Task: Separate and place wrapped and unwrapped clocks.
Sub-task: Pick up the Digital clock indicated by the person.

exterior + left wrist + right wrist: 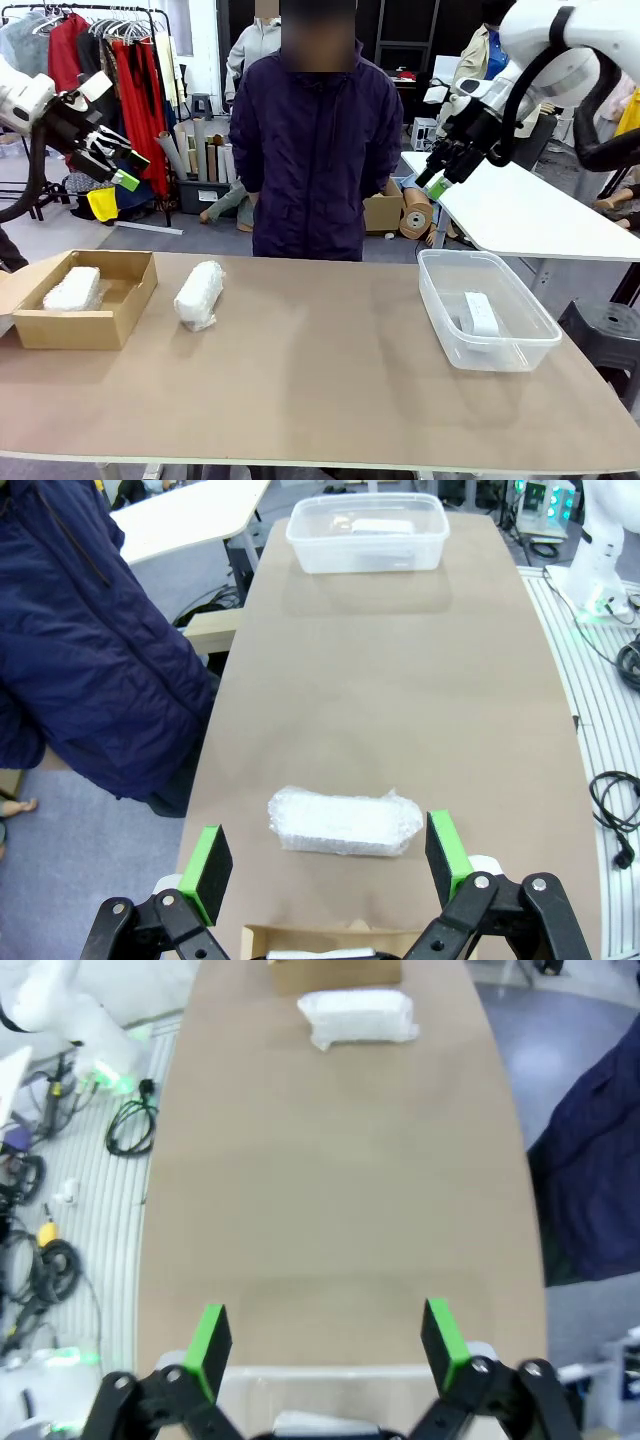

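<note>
The left fingers [125, 180] are held high above the left end of the bench [320, 400], spread wide and empty. The right fingers [437, 188] are raised over the right end, likewise spread wide with nothing held.

One wrapped bundle [198, 294] is seen loose on the bench, just beside the cardboard box [90, 335]. Its crinkly padding could probably be crushed, or slip, under a pinch. If it is carried too low, the bundle might be caught on the box wall or dropped short of it.

In the cardboard box, a second wrapped bundle [72, 290] is laid toward the left side. In the clear plastic tub [500, 352] at the right, the unwrapped clock [480, 313] is laid flat, alone.
</note>
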`<state>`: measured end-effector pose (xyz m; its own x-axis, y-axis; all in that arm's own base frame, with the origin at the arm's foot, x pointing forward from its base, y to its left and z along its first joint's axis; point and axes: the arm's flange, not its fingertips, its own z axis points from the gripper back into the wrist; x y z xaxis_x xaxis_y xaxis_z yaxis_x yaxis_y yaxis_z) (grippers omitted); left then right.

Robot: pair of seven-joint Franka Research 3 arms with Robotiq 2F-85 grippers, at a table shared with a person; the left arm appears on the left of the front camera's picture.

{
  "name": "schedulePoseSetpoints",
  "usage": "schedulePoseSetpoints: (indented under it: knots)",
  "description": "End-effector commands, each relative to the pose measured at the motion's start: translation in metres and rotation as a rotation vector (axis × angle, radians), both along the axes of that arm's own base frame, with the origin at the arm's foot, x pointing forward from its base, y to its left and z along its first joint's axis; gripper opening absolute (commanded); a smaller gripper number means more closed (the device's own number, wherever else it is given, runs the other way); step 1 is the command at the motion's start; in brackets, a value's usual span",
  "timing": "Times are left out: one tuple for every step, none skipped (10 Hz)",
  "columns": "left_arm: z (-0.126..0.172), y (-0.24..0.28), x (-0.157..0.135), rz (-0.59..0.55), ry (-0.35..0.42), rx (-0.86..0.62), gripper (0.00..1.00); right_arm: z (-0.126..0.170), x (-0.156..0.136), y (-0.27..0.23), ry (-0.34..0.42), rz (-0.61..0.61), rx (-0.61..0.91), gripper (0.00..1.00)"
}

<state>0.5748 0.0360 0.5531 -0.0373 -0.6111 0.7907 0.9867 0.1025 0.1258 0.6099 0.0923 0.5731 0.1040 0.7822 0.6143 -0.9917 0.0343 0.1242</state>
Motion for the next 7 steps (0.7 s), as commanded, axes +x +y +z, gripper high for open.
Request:
schedulePoseSetpoints:
  knots:
    - [-0.001, -0.001, -0.004, -0.01, -0.01, -0.001, 1.0, -0.02, -0.036, 0.004, -0.098, -0.043, 0.075, 1.0]
    - [-0.001, -0.001, -0.004, -0.01, -0.01, -0.001, 1.0, -0.023, -0.042, 0.009, -0.121, -0.087, 0.094, 1.0]
    - [-0.001, -0.001, -0.004, -0.01, -0.01, -0.001, 1.0, -0.027, -0.047, 0.012, -0.142, -0.116, 0.084, 1.0]
    - [-0.001, -0.001, -0.004, -0.01, -0.01, -0.001, 1.0, -0.026, -0.048, 0.013, -0.144, -0.128, 0.088, 1.0]
    - [-0.001, -0.001, -0.004, -0.01, -0.01, -0.001, 1.0, -0.025, -0.047, 0.013, -0.143, -0.147, 0.101, 1.0]
    - [-0.001, -0.001, -0.004, -0.01, -0.01, -0.001, 1.0, -0.023, -0.045, 0.013, -0.113, -0.159, 0.084, 1.0]
    - [-0.001, -0.001, -0.004, -0.01, -0.01, -0.001, 1.0, -0.022, -0.039, 0.012, -0.109, -0.138, 0.07, 1.0]
